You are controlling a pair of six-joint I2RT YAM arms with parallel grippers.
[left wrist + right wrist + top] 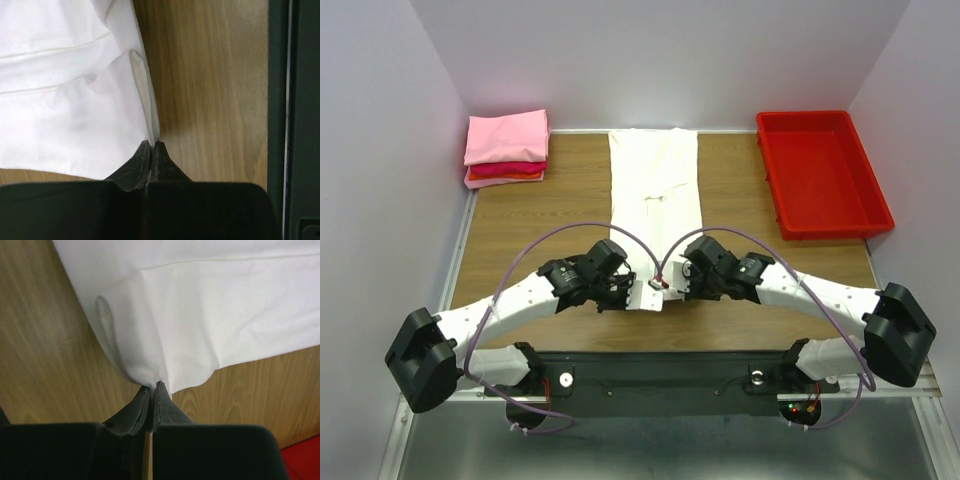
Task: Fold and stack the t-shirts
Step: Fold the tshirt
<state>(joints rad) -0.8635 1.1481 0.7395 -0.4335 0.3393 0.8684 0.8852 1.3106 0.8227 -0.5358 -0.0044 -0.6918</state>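
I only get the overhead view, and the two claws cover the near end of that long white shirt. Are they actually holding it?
Observer: Yes. The left wrist view shows the left gripper shut on the white t-shirt, pinching the cloth right at its edge.
Operator: And the other claw?
Observer: The right wrist view shows the right gripper shut on the shirt's other near corner, with the cloth puckered into its fingertips.
Operator: Is the cloth flat where they grab it?
Observer: No. Up close, creases and a fold line run across it beside both grips, above the bare wooden table.
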